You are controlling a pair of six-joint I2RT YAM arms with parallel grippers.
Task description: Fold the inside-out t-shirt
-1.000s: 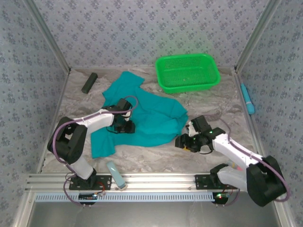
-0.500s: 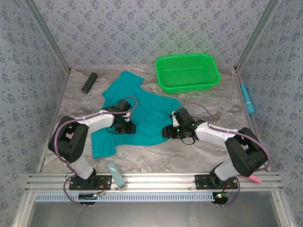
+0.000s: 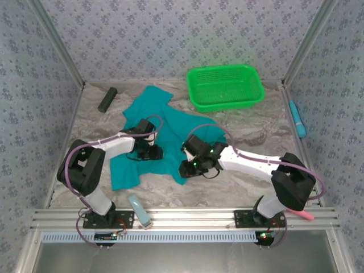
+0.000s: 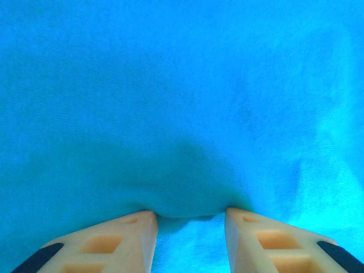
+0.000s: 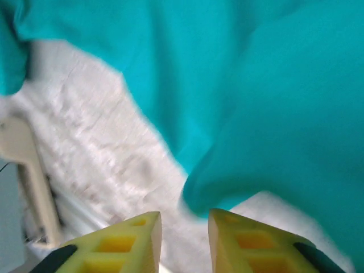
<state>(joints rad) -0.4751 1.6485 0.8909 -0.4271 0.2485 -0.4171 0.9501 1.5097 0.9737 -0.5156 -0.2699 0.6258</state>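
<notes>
**Teal shirt lay crumpled mid-table with both arms on it**

Teal cloth covered the centre-left of the marbled table (image 3: 250, 131): the inside-out t-shirt (image 3: 170, 132) lay rumpled, one sleeve reaching toward the back wall and a loose flap trailing toward the front rail on the left. Its right side lay bunched close to the middle of the table.

The left gripper (image 3: 149, 152) sat low on the shirt's left half. In its wrist view the fingers (image 4: 128, 233) were parted over a small raised ridge of fabric, which puckered between them.

The right gripper (image 3: 187, 169) was reached across to the shirt's near right edge. In its wrist view a folded edge of the cloth hung down to the narrow gap between the yellow fingers (image 5: 133, 236), with bare table below. Whether that edge was actually pinched could not be told.

A green mesh basket (image 3: 226, 86) stood at the back right, apart from the shirt. A dark block (image 3: 107, 99) lay at the back left, near the sleeve.
</notes>
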